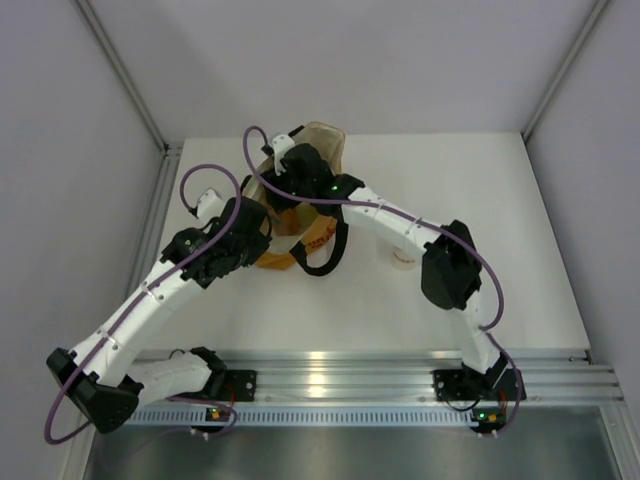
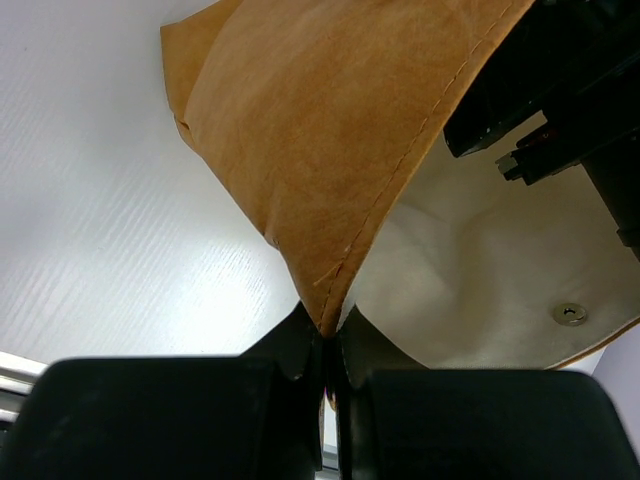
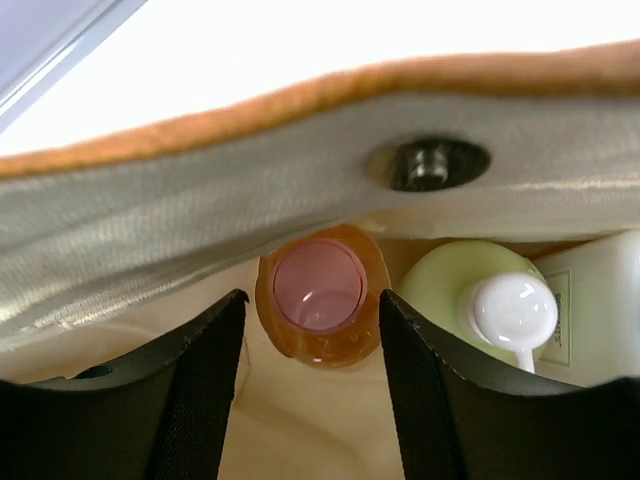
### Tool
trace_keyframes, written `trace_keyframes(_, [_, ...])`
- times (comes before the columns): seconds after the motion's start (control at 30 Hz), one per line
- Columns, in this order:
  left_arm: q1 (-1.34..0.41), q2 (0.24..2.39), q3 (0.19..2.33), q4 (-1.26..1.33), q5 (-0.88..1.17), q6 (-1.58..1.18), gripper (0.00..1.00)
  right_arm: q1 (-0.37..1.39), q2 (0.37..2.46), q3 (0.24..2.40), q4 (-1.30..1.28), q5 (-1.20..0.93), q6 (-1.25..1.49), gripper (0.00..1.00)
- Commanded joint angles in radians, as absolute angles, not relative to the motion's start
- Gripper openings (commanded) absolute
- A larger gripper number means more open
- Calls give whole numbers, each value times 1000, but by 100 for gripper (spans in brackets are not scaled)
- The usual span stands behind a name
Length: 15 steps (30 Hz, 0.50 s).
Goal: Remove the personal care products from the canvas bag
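Basically, the left gripper was clamped shut on the canvas bag, pinching the rim seam at the bag's 8 o'clock side in the top view. Canvas read as soft and floppy, so I'd judge that pinch was what held the mouth apart; white lining and a snap stud showed inside. Bag sat around 11 o'clock of the table centre. Right gripper was down in the mouth, jaws open and straddling the orange-pink bottle; couldn't tell whether either pad had touched it yet. That bottle stood upright, cap toward the camera. Probably light, rigid plastic with a smooth round wall, so slippery: best taken across the body just under the shoulder, squarely on the diameter, moderate squeeze, straight lift to clear the rim. At its 3 o'clock, just beside it, stood the yellow-green bottle with a white cap, then the white bottle at the frame edge, its cap out of view. The nozzle cap looked a weak hold; I'd take the body instead. Squat white jar was out on the table at the bag's 4 o'clock, partly behind the right arm.
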State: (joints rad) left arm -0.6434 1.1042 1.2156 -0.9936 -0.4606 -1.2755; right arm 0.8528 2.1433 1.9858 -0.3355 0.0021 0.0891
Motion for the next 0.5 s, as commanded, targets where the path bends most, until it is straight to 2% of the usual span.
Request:
trace_keyframes(0.0, [-643, 1109, 1230, -971, -468, -1249, 0, 838, 2163, 2016, -227, -23, 100, 55])
trace_keyframes(0.3, [-643, 1101, 1236, -971, -471, -1210, 0, 833, 2169, 2009, -156, -35, 103, 55])
trace_keyframes(0.47, [-643, 1089, 1243, -971, -476, -1203, 0, 831, 2181, 1996, -156, -31, 98, 51])
